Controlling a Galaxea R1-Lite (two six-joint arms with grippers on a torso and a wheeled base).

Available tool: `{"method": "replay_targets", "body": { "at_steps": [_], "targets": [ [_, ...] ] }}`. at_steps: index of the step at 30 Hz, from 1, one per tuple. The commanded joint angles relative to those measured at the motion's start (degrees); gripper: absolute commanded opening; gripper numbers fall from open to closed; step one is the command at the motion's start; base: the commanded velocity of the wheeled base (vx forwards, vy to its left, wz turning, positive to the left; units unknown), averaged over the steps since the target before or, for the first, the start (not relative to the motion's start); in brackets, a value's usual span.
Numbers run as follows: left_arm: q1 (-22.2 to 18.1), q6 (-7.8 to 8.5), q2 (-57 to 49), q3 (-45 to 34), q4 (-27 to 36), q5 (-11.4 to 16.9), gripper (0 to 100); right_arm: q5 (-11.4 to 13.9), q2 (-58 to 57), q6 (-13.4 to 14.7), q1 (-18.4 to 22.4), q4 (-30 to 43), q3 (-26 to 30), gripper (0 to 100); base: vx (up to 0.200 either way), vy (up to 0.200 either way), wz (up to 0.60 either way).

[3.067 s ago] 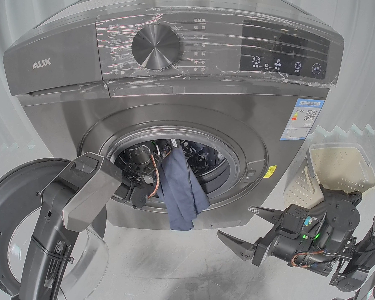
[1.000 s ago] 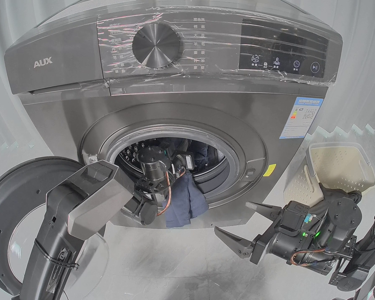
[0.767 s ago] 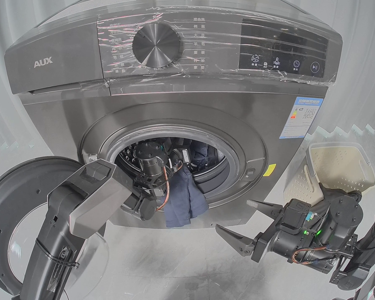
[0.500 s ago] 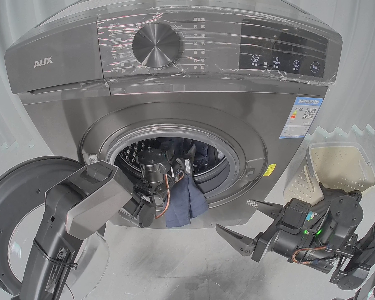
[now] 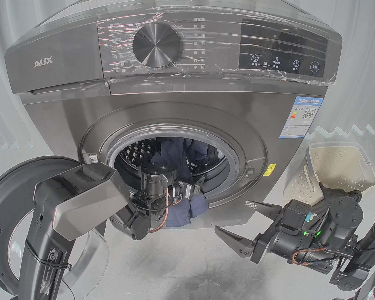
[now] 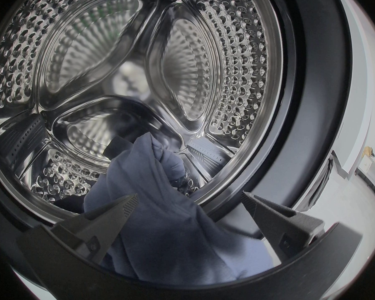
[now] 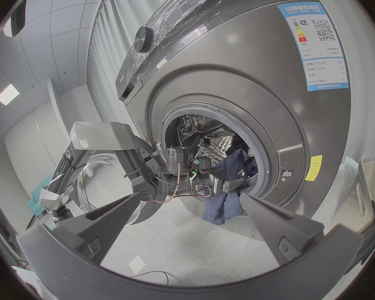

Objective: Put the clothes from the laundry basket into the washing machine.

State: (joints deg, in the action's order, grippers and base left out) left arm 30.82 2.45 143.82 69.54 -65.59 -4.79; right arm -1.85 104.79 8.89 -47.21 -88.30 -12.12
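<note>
clothes: one blue garment (image 6: 171, 234) draped over the lower lip of the washing machine (image 5: 187, 101) opening, directly under the left gripper (image 6: 188, 196)
garment, inner part: bunched up inside the drum (image 6: 125, 76), just past the left gripper's fingertips
garment, outer part: hangs down the machine's front, below the left gripper
left gripper: at the mouth of the opening, low down, aimed into the drum; fingers spread wide, nothing pinched; the cloth lies between and beneath them, and contact with it can't be made out
right gripper (image 5: 232, 219): fingers spread wide and holding nothing; low in front of the machine, off to the left gripper's right, well apart from the garment; faces the opening
laundry basket (image 5: 298, 186): cream, perforated walls; on the floor just behind the right gripper's wrist, beside the machine's right front corner, well apart from the left gripper
door (image 5: 8, 196): round with a glass centre, swung fully open; on the far side of the left arm from the right gripper
drum: shiny dimpled metal, the back wall well beyond the left gripper
floor (image 5: 175, 259): grey, beneath both grippers
</note>
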Motion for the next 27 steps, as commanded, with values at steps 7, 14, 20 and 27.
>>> {"method": "replay_targets", "body": {
  "at_steps": [7,14,20,27],
  "targets": [
    [-0.2,0.63,4.2,1.1,-0.2,0.0,100,0.0,0.1,0.0,-0.3,0.0,0.0,100,0.0,0.0,0.0],
    [-0.4,0.54,5.5,3.4,-0.2,0.0,0,-0.1,0.3,0.0,-0.5,0.0,0.0,100,0.0,0.0,0.0],
    [-0.5,0.27,5.0,3.9,0.1,0.2,0,-0.1,0.4,0.1,-0.8,-0.1,0.0,100,0.0,0.0,0.0],
    [-0.6,-0.43,3.5,5.3,-0.6,0.3,0,-0.1,0.4,0.0,-0.9,-0.1,-0.5,100,0.0,0.0,0.0]
  ]
}}
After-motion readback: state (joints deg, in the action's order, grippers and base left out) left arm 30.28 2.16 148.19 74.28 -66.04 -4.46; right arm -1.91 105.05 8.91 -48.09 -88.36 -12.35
